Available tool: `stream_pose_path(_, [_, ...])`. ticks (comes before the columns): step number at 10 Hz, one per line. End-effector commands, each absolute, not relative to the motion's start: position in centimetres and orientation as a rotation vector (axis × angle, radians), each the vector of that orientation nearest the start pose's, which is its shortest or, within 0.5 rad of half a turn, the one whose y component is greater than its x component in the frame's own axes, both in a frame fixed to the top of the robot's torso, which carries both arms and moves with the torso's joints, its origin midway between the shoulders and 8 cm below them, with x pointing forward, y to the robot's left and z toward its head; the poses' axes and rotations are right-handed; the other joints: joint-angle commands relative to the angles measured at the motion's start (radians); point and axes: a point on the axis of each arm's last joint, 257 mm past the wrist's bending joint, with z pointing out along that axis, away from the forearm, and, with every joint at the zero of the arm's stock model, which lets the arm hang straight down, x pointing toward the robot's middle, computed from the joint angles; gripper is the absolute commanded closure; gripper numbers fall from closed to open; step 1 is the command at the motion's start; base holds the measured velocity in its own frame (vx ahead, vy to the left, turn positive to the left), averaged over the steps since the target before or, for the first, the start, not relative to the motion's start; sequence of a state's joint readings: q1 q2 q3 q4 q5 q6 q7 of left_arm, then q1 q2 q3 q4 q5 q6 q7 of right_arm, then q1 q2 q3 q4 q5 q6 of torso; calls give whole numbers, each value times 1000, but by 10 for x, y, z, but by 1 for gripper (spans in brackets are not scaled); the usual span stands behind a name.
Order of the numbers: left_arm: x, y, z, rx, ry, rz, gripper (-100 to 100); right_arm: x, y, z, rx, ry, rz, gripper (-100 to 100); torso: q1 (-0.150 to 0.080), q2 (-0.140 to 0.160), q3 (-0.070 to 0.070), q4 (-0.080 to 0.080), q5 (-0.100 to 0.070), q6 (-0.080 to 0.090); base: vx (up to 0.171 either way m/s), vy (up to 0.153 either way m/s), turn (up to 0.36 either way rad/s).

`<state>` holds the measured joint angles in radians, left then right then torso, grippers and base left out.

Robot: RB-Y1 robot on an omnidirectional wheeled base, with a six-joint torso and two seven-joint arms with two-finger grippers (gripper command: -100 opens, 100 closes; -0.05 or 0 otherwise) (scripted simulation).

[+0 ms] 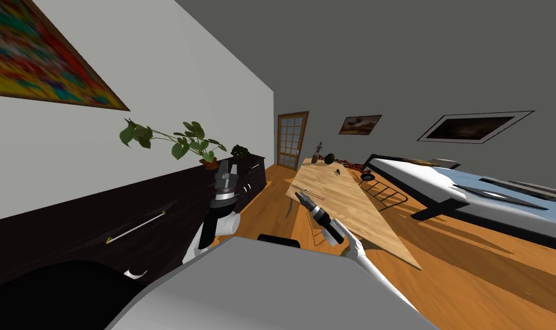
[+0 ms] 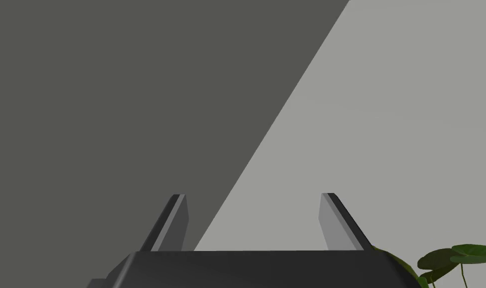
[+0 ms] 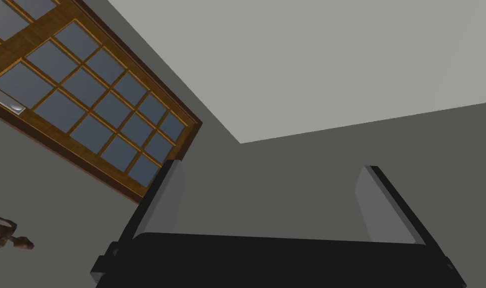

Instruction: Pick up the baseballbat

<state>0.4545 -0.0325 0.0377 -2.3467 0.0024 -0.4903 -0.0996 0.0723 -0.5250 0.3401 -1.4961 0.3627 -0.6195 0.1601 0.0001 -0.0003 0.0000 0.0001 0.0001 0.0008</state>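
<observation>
A long wooden table [image 1: 345, 206] runs ahead of me, right of centre. A thin pale stick-like thing [image 1: 312, 193] lies across its near part; I cannot tell what it is. My right gripper [image 1: 300, 196] is held up short of the table, and in its wrist view the right gripper [image 3: 269, 167] stands open with nothing between its fingers. My left gripper [image 1: 225, 168] is raised in front of the dark dresser [image 1: 99, 223]; in its wrist view the left gripper [image 2: 254, 195] is open and empty.
At the table's far end stand a small brown figure [image 1: 319, 150], a dark round thing [image 1: 330, 157] and red items [image 1: 351, 164]. A bed [image 1: 471, 189] lies to the right with a black rack [image 1: 385, 196] beside it. A leafy plant [image 1: 185, 140] tops the dresser. A glazed door [image 1: 292, 140] is far ahead.
</observation>
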Motion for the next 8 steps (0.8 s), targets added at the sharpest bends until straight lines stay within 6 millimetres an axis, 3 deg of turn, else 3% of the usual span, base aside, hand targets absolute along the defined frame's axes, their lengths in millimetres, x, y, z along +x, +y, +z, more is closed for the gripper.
stream_pose_path(1, [330,287,67,-566,535,-1207,0,437,-146,-259,-152,1597,998,-100,0,0,0,0,0,0,-2,26,216])
stream_pose_path(8, [330,287,67,-566,535,-1208,0,429,-198,-345,-324,1816,805,-100,1,-2,-1,0,0,0,17,23,132])
